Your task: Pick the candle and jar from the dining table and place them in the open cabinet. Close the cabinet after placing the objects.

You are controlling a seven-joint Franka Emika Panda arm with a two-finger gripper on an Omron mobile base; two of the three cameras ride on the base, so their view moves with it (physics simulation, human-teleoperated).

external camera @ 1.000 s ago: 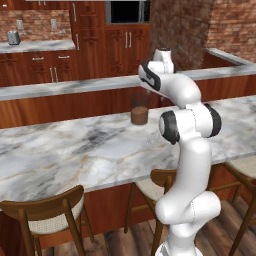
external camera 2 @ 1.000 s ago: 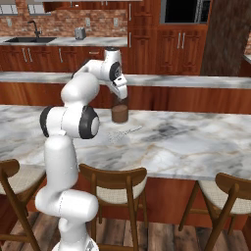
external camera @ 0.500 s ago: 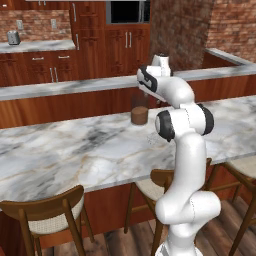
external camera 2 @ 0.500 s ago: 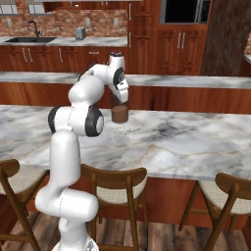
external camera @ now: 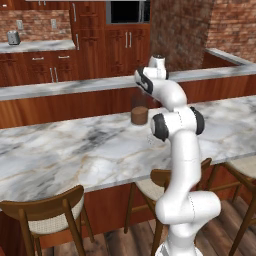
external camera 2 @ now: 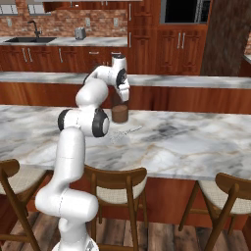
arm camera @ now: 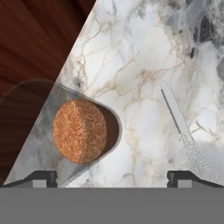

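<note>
As the arm has swung its wrist round over the last second, the gripper [arm camera: 112, 177] now hangs above the jar [arm camera: 79, 131], jaws wide and empty. The jar, clear smooth glass with grainy brown fill, stands on the veined marble table [external camera: 75, 150], at eight o'clock in the hand view; grasping looks next.
</note>
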